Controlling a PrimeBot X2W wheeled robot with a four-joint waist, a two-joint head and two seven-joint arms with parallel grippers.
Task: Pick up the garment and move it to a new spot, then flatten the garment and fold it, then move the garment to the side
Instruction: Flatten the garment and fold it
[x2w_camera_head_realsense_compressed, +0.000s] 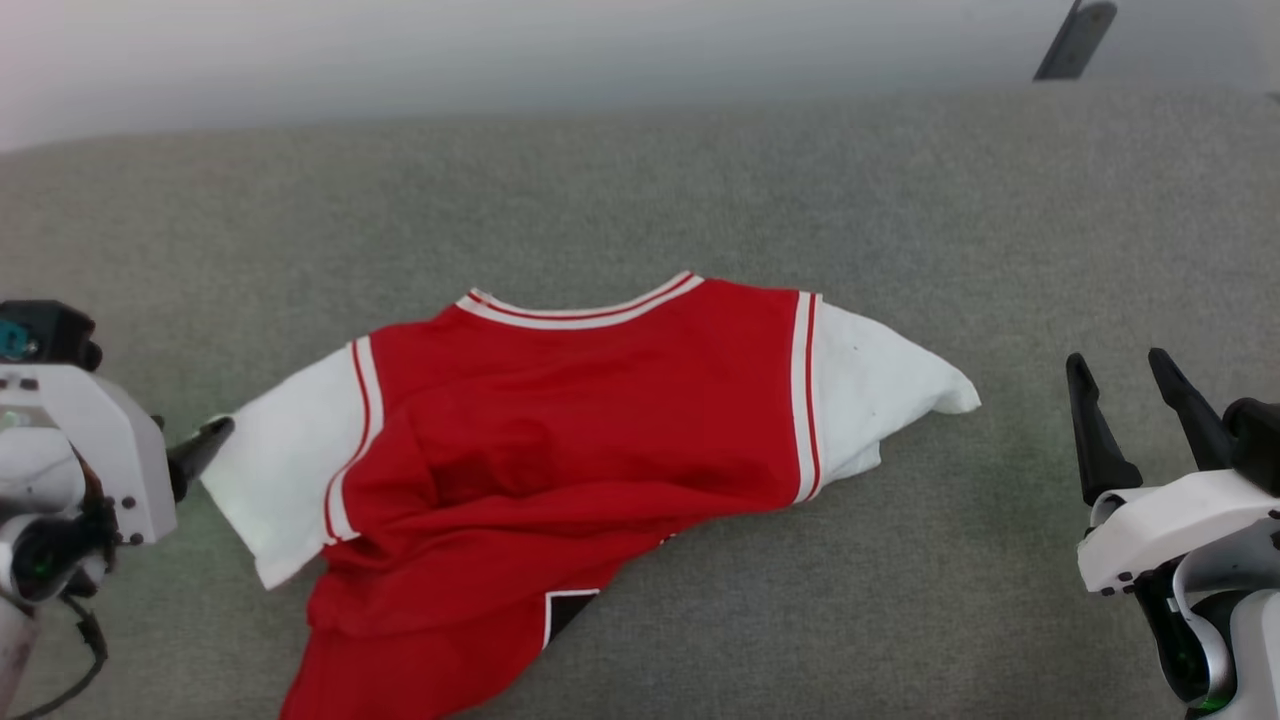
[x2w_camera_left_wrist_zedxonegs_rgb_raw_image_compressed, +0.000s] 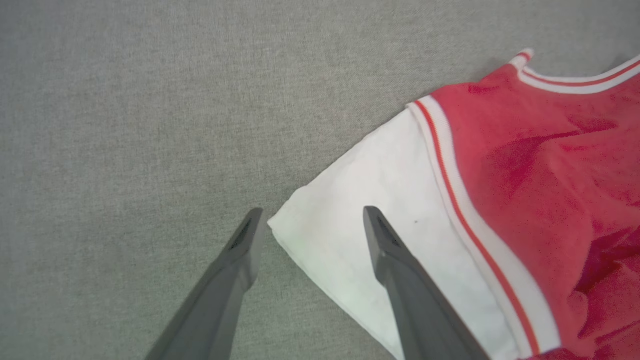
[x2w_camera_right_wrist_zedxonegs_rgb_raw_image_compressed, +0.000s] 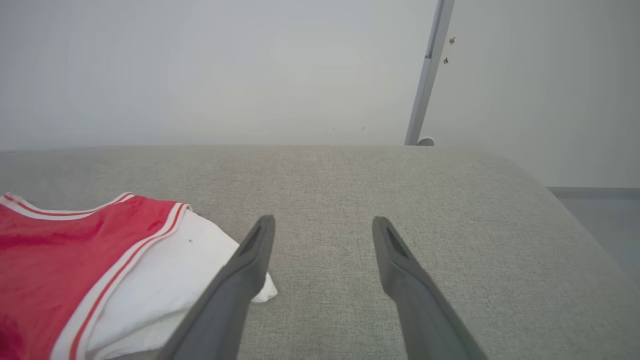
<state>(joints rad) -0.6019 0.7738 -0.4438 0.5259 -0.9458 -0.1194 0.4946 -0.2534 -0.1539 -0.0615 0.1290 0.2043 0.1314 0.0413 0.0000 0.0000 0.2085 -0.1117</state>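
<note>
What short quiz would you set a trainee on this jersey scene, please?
1. True or false: the left gripper is shut on the garment.
2. Which part of the garment is nearest the left gripper? A collar; B white sleeve; C black lettering.
3. Fill in: the garment lies on a ____ fabric surface.
Key: 1 false, the jaws are open; 2 B; 3 grey.

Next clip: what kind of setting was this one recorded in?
Probably a plain indoor test room: a broad grey fabric-covered surface holding the garment, a bare pale wall behind it, and a slim metal post by that wall.
</note>
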